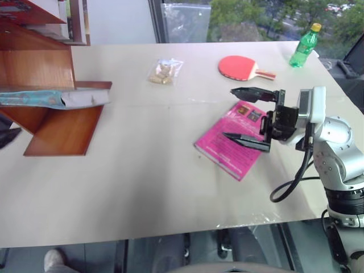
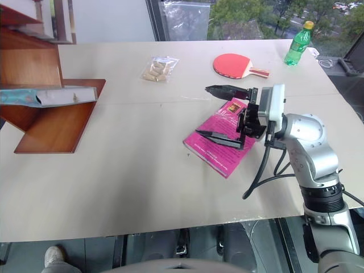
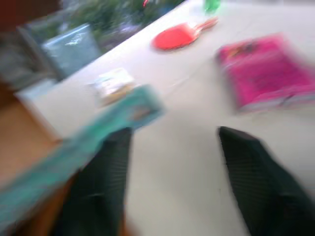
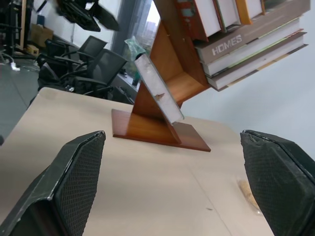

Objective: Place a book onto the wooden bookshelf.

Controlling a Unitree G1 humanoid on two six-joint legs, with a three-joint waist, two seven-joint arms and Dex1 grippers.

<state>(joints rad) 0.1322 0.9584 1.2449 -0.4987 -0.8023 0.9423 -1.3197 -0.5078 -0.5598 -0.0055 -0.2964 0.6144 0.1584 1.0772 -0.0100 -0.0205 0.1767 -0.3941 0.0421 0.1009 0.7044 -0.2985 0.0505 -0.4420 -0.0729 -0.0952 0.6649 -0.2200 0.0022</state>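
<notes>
The book [image 1: 54, 98] leans at a slant on the wooden bookshelf [image 1: 62, 131] at the table's [image 1: 142, 187] left edge. The right gripper [image 1: 245, 114] hangs spread wide and empty over the pink booklet [image 1: 227, 149]. The left wrist view shows the left gripper [image 3: 172, 162], 2 fingers parted, empty, beside the book.

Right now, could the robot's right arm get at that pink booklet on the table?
Probably yes. The right end effector hangs open just over the pink booklet, which lies flat on the table with nothing on top or between them.
</notes>
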